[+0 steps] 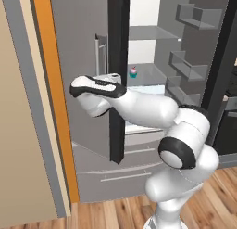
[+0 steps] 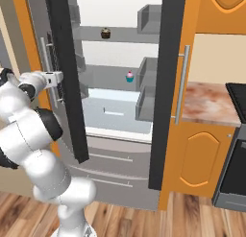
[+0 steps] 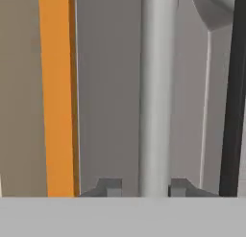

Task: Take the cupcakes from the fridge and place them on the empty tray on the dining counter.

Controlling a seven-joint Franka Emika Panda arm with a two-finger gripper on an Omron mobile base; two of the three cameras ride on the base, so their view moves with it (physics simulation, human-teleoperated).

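The fridge [image 1: 78, 38] stands with its right door swung wide and its left door [image 2: 67, 87] ajar. A pink-frosted cupcake [image 1: 133, 72] [image 2: 129, 77] sits on the middle shelf. A dark brown cupcake [image 2: 105, 33] sits on the shelf above. My gripper [image 3: 145, 187] is at the left door's vertical bar handle [image 3: 154, 87]. The bar runs between the two fingertips [image 3: 110, 185], which are still open around it. In the base views the hand [image 1: 111, 78] [image 2: 54, 79] reaches to that handle, well left of the cupcakes. The tray and dining counter are out of view.
The open right door [image 1: 194, 61] carries grey bins and juts toward me. Fridge drawers [image 2: 110, 169] lie below the shelves. An orange cabinet with a marbled top [image 2: 209, 104] and a black oven [image 2: 235, 149] stand to the right. A beige wall with orange trim [image 1: 46, 107] is at left.
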